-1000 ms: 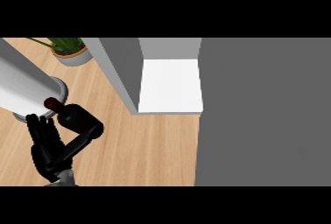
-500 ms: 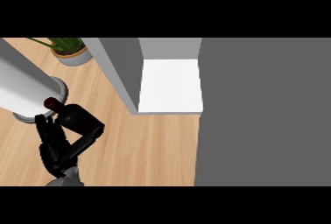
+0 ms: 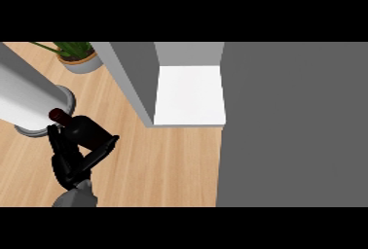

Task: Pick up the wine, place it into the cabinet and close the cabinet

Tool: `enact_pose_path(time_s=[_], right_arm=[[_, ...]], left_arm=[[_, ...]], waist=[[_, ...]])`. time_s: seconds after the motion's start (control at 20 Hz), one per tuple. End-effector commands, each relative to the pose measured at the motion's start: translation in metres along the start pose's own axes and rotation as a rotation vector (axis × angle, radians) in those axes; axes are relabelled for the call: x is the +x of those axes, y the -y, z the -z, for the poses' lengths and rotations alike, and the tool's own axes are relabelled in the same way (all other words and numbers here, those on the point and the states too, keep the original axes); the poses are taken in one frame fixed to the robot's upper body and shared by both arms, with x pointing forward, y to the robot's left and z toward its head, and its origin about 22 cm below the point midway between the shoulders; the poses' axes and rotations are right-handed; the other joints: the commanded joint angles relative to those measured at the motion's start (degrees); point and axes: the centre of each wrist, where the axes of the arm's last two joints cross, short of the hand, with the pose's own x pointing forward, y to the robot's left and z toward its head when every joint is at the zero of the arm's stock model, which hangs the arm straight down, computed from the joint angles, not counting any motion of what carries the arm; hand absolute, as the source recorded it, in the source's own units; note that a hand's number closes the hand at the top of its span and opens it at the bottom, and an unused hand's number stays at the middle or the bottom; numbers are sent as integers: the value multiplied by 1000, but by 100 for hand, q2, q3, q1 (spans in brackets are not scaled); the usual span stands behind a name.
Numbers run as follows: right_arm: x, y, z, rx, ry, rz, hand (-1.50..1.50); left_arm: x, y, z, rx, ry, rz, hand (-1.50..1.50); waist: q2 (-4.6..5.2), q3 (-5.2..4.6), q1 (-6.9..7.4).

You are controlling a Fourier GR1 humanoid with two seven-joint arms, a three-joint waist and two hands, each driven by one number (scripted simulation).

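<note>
The left robot hand (image 3: 72, 158) came in from the worktop's (image 3: 165, 165) near edge at the left, its fingers curled round the dark wine (image 3: 81, 130), which leaned with its reddish cap towards the far left. Just beyond stood a grey cylinder (image 3: 28, 99); a potted plant (image 3: 78, 57) sat at the far edge. The open cabinet (image 3: 188, 95) showed its white shelf to the right

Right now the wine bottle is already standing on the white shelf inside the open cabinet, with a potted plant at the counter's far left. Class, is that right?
Not quite. The head view shows the wine bottle still over the wooden counter, with the left hand curled round it, left of the open cabinet. The white shelf holds nothing. The potted plant is indeed at the far left.
</note>
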Motion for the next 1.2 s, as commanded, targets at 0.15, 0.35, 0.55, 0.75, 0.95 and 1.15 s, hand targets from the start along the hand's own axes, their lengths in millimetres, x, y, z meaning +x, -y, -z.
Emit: enact_pose_path(time_s=[0.15,0.35,0.55,0.75,0.95,1.15], right_arm=[[16,-5,-32,21,78,17,-150],[20,-9,-33,27,69,56,-150],[21,-9,-30,28,62,42,-150],[13,1,-28,28,73,21,-150],[26,-12,-26,40,59,41,-150],[16,-6,-26,19,64,30,-150]], left_arm=[[1,1,5,-11,-9,-42,-150],[-17,7,15,3,18,-64,-150],[-26,4,7,-61,24,-128,150],[-35,6,-6,-159,35,-92,150],[-35,6,19,-176,25,-24,150],[-24,31,18,-203,134,117,150]], waist=[[-3,3,20],[4,-1,-11],[3,-2,-11],[2,3,-12],[10,-6,-30],[-4,4,-11]])
